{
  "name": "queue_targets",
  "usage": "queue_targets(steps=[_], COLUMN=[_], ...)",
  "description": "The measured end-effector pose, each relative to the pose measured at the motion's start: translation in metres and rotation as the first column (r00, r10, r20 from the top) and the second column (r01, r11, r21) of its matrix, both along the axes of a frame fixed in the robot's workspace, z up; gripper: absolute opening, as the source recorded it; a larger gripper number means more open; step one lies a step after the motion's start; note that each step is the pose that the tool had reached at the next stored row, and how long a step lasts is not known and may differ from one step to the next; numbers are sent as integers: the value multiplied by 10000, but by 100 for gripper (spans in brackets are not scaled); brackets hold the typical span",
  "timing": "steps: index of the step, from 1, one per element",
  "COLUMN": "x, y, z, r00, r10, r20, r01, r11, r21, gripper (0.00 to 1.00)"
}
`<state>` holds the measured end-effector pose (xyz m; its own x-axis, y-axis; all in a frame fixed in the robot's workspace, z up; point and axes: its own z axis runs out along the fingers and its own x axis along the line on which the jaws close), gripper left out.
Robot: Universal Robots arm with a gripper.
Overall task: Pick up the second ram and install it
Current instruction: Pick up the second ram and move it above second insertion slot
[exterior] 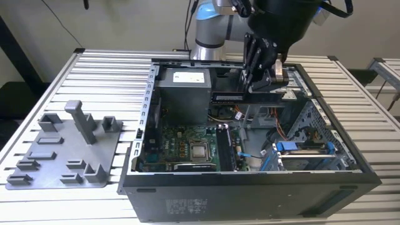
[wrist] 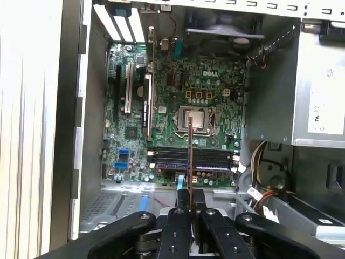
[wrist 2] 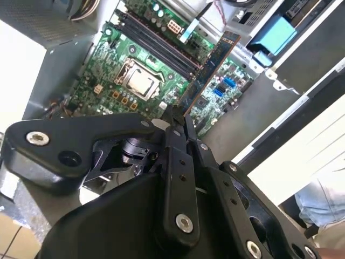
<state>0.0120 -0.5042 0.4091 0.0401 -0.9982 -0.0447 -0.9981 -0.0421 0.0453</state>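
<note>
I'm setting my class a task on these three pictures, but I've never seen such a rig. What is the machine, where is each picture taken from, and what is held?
The machine is a robot arm ending in a gripper, a two-fingered clamp. The exterior view comes from a camera standing off the arm: it shows a slatted metal table bearing an open computer case and a grey tray of plastic blocks. Both wrist views come from cameras riding on the arm, looking past the gripper into the case at the green motherboard. The gripper is shut on the second ram, a thin memory stick, held in the air above the motherboard.
</note>
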Motion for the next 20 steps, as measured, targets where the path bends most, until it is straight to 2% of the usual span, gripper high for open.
queue_targets(steps=[4, 9, 20], x=[70, 72, 71], y=[0, 14, 316], z=[0, -1, -1], r00=[10000, 10000, 10000], r10=[1, -1, -6], r20=[0, 1, 7], r01=[-1, 1, 6], r11=[10000, 10000, 10000], r21=[1, 2, 5], gripper=[14, 14, 14])
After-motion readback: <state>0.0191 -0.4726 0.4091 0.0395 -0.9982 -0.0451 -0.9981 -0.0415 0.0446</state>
